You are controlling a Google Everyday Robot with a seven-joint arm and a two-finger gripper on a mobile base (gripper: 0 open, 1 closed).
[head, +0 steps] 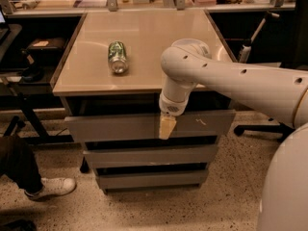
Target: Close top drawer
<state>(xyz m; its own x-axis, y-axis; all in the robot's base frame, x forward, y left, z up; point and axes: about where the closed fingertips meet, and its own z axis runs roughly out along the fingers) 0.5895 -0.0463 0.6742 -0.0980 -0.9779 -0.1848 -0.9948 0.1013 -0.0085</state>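
The top drawer (120, 125) is the widest grey front under the tabletop, with small white scratch marks at its right. It stands pulled out a little, with a dark gap showing above it. My gripper (167, 127) hangs from the white arm and points down, its tan tip right at the drawer's front face near the middle. Whether it touches the front I cannot tell.
A green can (117, 57) lies on its side on the beige tabletop (159, 37). Two shorter grey drawer fronts (149, 156) sit below. A person's leg and white shoe (53, 186) are on the floor at the left. An office chair base (260, 127) is at the right.
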